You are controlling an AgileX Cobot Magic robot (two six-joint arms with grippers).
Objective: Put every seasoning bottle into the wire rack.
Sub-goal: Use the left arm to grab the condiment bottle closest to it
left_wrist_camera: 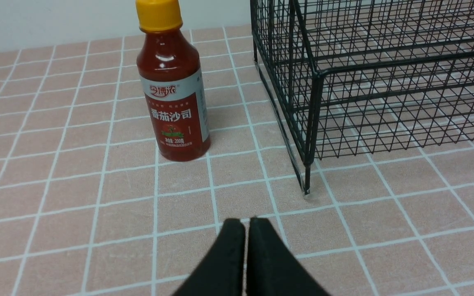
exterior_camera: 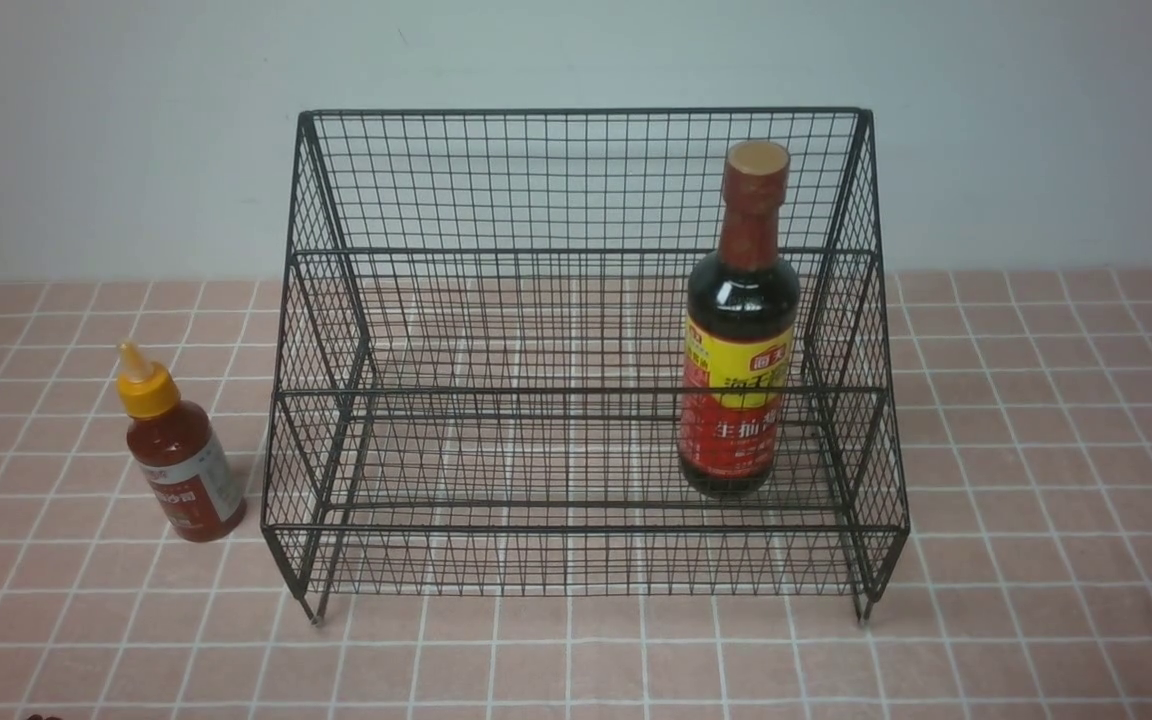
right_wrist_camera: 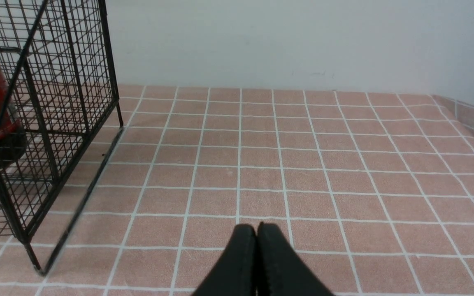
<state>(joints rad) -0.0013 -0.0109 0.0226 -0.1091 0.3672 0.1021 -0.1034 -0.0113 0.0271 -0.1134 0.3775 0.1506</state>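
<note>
Both the left gripper (left_wrist_camera: 247, 224) and the right gripper (right_wrist_camera: 256, 227) are sitting clenched and empty. Ahead of the left one and a little left, the red-sauce squeeze bottle (left_wrist_camera: 174, 102) is standing upright on the tiles (left_wrist_camera: 56, 205), just outside the left wall of the wire rack (left_wrist_camera: 317, 78). The soy-sauce bottle (exterior_camera: 739, 380) is already standing inside at the right end, so the left arm is looking nearer.

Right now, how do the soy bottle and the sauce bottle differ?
The soy bottle stands inside the rack; the sauce bottle stands on the table, left of the rack. The soy bottle is taller and dark with a brown cap; the sauce bottle is short and red with a yellow cap. Both are upright.
</note>
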